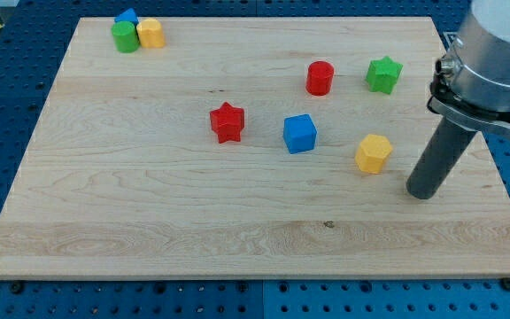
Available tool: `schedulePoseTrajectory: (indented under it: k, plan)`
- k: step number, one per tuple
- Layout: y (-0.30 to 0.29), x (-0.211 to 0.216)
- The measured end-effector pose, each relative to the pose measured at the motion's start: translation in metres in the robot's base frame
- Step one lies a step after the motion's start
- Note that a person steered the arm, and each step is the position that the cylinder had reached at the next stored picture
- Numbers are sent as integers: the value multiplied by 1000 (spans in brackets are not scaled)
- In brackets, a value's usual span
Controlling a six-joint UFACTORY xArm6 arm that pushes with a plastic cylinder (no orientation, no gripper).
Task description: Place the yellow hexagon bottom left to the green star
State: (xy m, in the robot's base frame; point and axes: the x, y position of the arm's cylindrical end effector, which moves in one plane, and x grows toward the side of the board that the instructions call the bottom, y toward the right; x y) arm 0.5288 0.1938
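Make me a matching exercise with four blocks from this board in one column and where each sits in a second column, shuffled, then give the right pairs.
Column one:
1. yellow hexagon
2. green star
3. red star
4. blue cube

Column two:
A. near the board's middle, just right of the red star
B. upper right, right of the red cylinder
C. just left of my tip
D. left of the blue cube

Pairs: 1-C, 2-B, 3-D, 4-A
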Motion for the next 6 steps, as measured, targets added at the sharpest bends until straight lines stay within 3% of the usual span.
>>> schedulePoseTrajectory:
  k: [4,6]
  plan:
    - [-86,-65]
    - [-152,-68]
